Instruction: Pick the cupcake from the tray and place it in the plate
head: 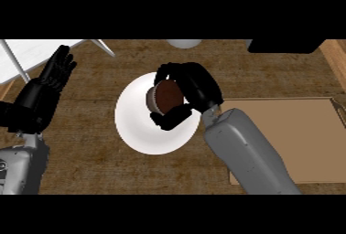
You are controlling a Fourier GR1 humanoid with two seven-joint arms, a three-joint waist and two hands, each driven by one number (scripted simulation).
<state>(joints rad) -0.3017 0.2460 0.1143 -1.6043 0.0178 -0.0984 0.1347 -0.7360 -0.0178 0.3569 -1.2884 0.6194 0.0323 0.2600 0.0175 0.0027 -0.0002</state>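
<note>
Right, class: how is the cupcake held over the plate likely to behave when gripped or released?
The cupcake looks small inside the right hand, so probably light. Its brown top is likely soft and could dent if squeezed. It is tilted over the plate; released so, it may roll.

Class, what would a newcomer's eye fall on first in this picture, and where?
The right hand, fingers curled round the brown cupcake, over the white plate at the centre. To the right lies the flat brown tray; at the left edge the left hand rests open.
</note>
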